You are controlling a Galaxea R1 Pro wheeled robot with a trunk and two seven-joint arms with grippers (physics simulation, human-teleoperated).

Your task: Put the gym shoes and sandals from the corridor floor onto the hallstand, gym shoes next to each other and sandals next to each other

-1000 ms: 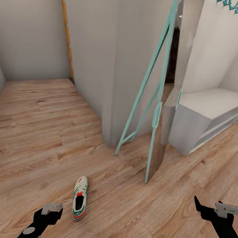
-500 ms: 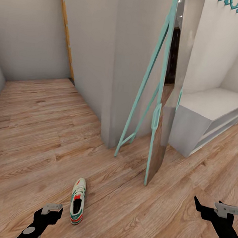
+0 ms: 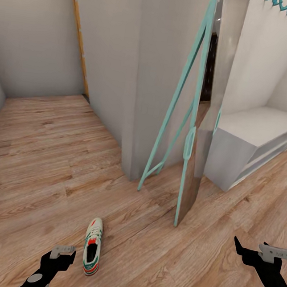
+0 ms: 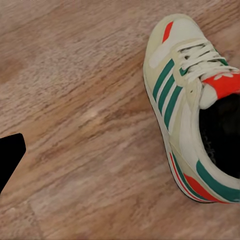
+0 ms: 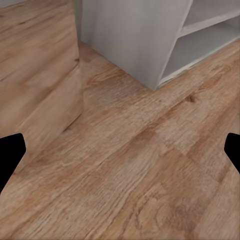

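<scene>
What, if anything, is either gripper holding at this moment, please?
Nothing: the left gripper and right gripper are empty, and the gym shoe lies on the floor.

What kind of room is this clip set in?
Most likely a home corridor or entryway: wood-plank floor, a teal-framed mirror leaning by the wall, a pale shoe rack with open shelves, and a single gym shoe lying on the floor.

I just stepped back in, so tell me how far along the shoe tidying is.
Nothing looks done. One gym shoe lies on the corridor floor beside the left claw, which holds nothing. The right claw is open and empty. The visible part of the hallstand holds no shoes. All placing remains.
</scene>
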